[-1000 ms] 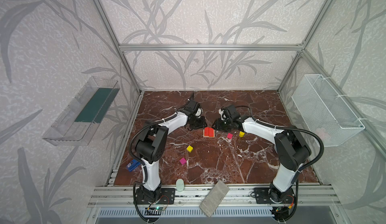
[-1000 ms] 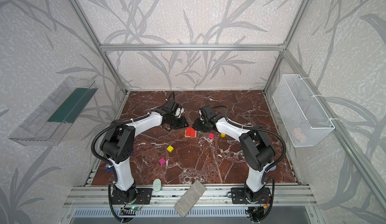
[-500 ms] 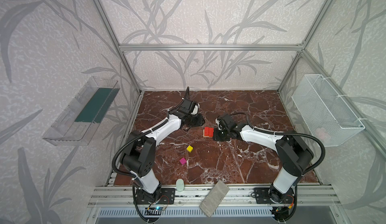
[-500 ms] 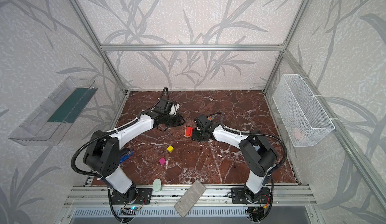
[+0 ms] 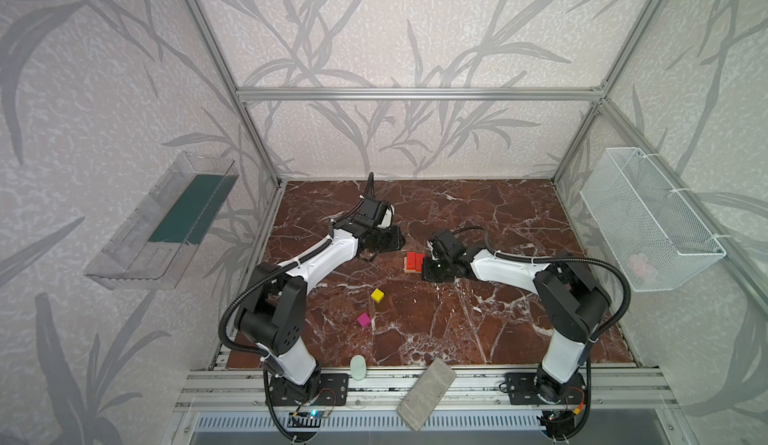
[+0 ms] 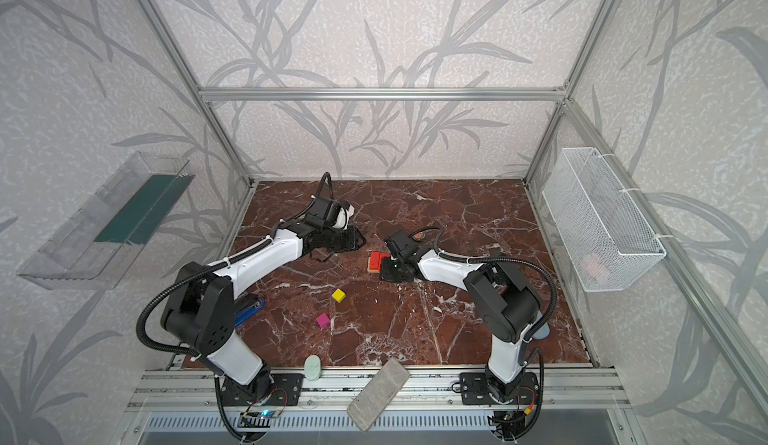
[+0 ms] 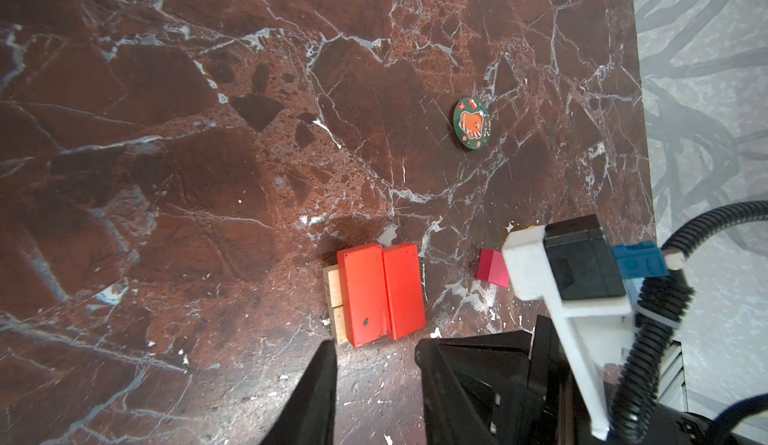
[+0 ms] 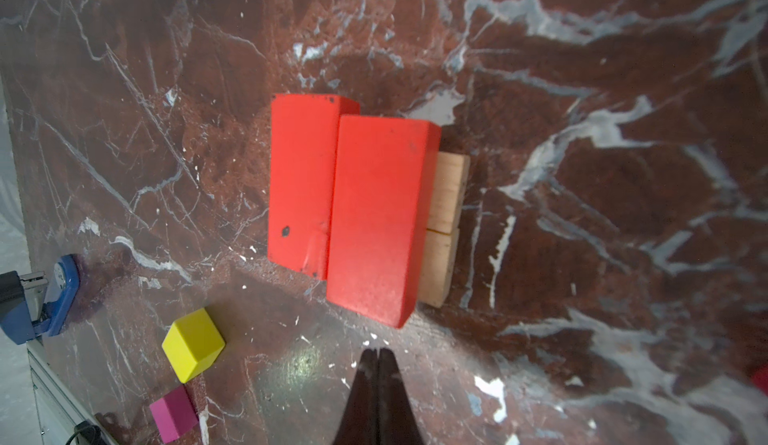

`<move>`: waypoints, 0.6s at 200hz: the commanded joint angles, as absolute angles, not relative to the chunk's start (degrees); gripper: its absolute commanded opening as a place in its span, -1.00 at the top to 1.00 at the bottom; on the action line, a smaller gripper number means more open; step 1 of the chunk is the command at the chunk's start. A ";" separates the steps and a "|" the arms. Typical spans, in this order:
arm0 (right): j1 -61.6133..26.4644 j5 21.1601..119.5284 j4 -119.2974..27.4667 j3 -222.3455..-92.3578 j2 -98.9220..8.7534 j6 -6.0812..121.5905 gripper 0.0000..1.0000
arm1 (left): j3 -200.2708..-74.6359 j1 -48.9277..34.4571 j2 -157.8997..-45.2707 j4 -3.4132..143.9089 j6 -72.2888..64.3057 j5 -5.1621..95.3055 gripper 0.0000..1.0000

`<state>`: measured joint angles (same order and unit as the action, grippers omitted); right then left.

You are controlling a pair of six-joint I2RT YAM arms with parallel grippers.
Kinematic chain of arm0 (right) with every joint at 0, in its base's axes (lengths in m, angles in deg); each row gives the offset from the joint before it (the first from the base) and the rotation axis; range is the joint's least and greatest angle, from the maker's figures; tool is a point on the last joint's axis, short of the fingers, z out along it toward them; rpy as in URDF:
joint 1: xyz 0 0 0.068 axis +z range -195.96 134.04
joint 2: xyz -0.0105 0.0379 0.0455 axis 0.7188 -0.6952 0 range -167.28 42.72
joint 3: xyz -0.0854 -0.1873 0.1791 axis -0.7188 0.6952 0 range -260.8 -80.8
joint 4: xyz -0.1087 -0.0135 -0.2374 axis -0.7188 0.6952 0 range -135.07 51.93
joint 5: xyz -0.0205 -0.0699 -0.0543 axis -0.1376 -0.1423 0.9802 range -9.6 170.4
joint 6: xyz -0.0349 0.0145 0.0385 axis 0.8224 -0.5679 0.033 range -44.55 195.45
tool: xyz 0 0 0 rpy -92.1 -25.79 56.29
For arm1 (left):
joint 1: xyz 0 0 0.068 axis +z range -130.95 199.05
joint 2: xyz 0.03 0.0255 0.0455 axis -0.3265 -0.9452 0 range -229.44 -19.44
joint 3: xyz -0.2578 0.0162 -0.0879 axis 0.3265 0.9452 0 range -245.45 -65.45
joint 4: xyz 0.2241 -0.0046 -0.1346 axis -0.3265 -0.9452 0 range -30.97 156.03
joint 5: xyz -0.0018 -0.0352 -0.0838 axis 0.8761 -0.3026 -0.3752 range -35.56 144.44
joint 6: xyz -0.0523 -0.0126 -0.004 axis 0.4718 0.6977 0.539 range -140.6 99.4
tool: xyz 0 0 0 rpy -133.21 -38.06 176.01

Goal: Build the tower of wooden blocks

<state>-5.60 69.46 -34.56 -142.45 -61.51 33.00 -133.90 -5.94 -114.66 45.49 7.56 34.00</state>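
Since a second ago the right gripper [image 5: 428, 270] has dropped lower in both top views, from the upper right of the blocks to their right edge, and its fingers [image 8: 378, 380] have come together; I see them pressed tip to tip with nothing between, just short of the nearer end of the red rectangles [image 8: 345, 198]. Over the same second the left arm's elbow has swung out toward the lower left, while the left gripper [image 5: 392, 241] remains left of the blocks and slightly above them, apart from them. In the left wrist view its fingers [image 7: 316, 393] stand spread and hold nothing. At the centre of both top views, the two red rectangles lie side by side across the tan bars [image 8: 444, 222], whose ends show past one long edge. I cannot tell whether both rectangles rest fully on the bars. Below and left of them, well apart on the marble table [image 5: 498, 214], sit the yellow cube [image 5: 377, 295] and, lower still, a magenta cube [image 5: 363, 319]. A second magenta cube [image 7: 492, 266] shows in the left wrist view, partly hidden by the right arm's camera mount.
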 commanded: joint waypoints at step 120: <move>-5.40 70.59 -34.96 -144.87 -64.12 32.43 1.00 | -132.86 -5.18 -112.38 45.97 7.72 34.58 0.33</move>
